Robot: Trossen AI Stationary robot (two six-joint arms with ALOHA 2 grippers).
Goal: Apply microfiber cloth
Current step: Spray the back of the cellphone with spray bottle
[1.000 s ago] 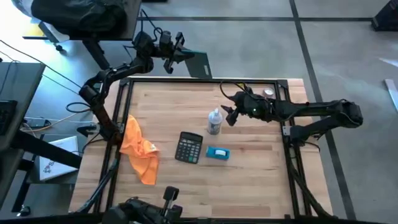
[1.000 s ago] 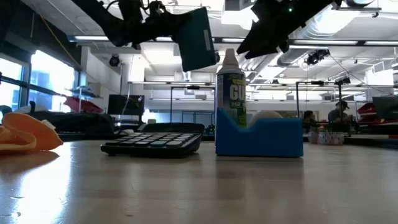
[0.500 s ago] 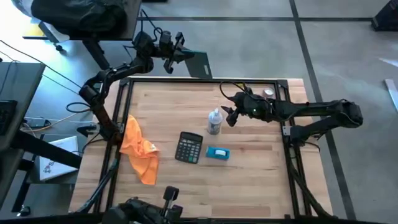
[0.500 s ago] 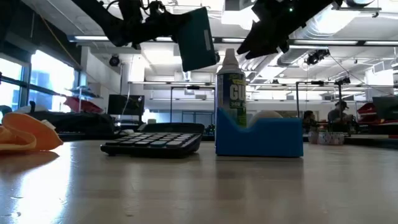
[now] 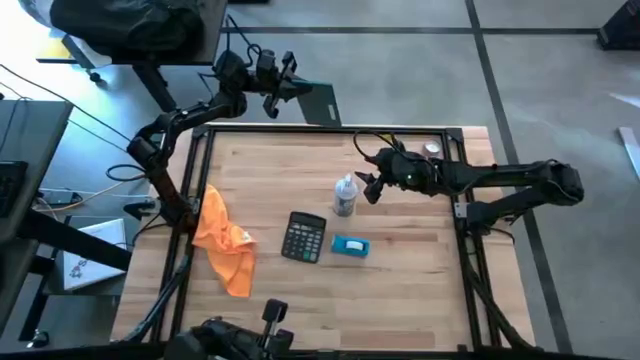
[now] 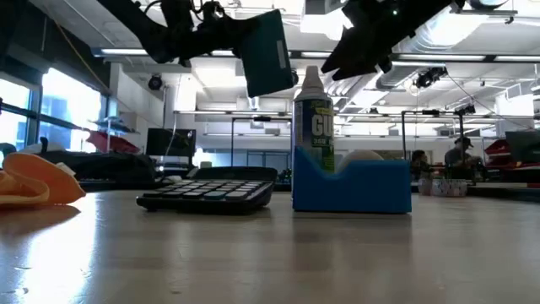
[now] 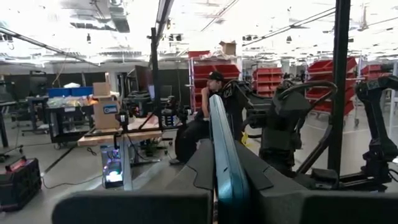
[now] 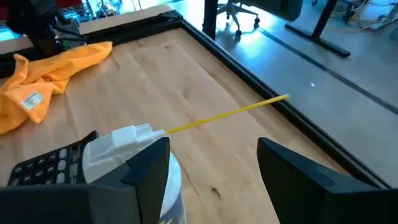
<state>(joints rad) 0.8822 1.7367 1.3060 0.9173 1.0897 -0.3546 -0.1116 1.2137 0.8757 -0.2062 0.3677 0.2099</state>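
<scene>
Your left end effector (image 5: 290, 88) is pinching the teal slab (image 5: 318, 100) up in the air, out past the far edge of the desk (image 5: 400, 290). Your right end effector (image 5: 368, 185) hangs spread open just beside the spray bottle (image 5: 345, 196) near the desk's middle, not gripping it as far as I can tell. The microfiber cloth (image 5: 224, 240) is lying crumpled by the left edge, well apart from both arms, with the calculator (image 5: 304, 237) between it and the bottle. My guess: go for the cloth next, grab a raised fold and not a flat bit. The wrist view only shows the slab edge-on, so its face is hidden
</scene>
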